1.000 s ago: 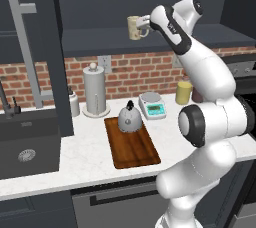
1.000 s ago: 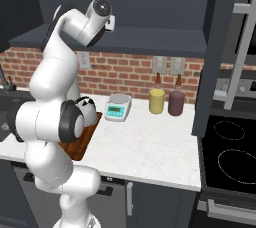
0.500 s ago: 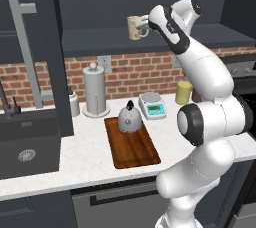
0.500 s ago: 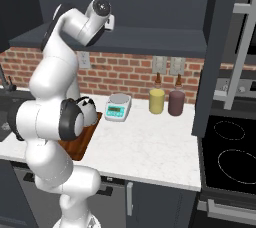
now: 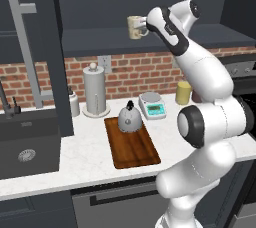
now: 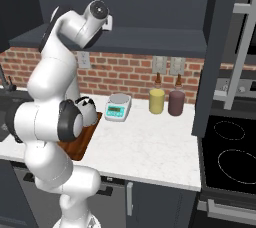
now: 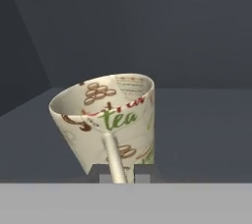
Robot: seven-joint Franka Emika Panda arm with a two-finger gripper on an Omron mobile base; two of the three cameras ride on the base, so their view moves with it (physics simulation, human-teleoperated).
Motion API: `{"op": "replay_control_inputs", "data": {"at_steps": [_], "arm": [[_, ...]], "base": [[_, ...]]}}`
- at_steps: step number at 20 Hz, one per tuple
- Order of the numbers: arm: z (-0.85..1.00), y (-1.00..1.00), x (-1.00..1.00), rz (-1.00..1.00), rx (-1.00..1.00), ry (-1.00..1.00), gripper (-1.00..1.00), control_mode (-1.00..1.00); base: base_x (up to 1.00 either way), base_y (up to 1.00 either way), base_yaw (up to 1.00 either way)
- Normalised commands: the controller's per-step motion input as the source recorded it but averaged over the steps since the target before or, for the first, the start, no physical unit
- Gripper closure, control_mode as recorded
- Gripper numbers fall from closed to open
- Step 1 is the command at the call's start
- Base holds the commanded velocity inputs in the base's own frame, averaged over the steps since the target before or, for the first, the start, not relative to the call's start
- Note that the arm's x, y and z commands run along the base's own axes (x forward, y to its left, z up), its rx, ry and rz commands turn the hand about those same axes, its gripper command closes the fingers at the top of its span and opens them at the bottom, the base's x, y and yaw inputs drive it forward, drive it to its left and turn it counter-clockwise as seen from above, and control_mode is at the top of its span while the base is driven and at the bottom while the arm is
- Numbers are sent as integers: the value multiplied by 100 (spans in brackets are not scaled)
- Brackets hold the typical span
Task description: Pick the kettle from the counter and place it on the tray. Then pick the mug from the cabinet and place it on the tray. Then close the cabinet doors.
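Nearest, on the white marble-look tabletop (image 5: 90, 152): dark brown wooden tray (image 5: 134, 149), long side running near to far, grain visible, low raised rim. At the tray's far end, standing upright on it: small squat silver-grey kettle (image 5: 129, 118), dome-shaped, with dark knob and handle on top.

Just right of the kettle, on the tabletop: flat kitchen scale (image 5: 152, 105) with a green display. Left of the kettle, beyond the tray's far left corner: tall steel paper-towel holder (image 5: 95, 91). Further right, near the brick wall: yellow canister (image 6: 157, 101) and maroon canister (image 6: 176, 103), side by side, just apart. Far left: dark sink (image 5: 27, 142) set into the tabletop.

Higher and farther back, inside the dark navy cabinet (image 5: 115, 2): cream-beige mug (image 5: 135, 26), at the level of the cabinet shelf (image 5: 100, 39); whether resting on the shelf or just off it, cannot tell. In the hand view, tilted, rim leaning left, with brown and green print including the word "tea" and a pale loop handle facing the camera. Tool (image 5: 146, 23) closed on the mug handle, jaws pinched on either side of the loop at its lower end.

Cabinet door (image 5: 37, 52) at left swung open, long vertical silver bar handle showing; second door (image 6: 235, 47) open at right.
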Motion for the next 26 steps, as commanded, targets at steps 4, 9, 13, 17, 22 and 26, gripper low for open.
{"op": "replay_control_inputs", "data": {"at_steps": [4, 9, 13, 17, 22, 26], "arm": [[0, 0, -26, 0, 0, -6, 100, -100], [3, 0, -72, 1, 0, -2, 100, -100], [12, 0, -92, 6, 0, 0, 100, -100], [0, -4, -100, 8, 0, -3, 100, -100], [0, 0, -100, 7, 0, -1, 100, -100], [-13, 1, -100, 11, -14, -19, 100, -100]], "base": [[0, 0, 0], [0, 0, 0], [0, 0, 0], [0, 0, 0], [0, 0, 0], [0, 0, 0]]}}
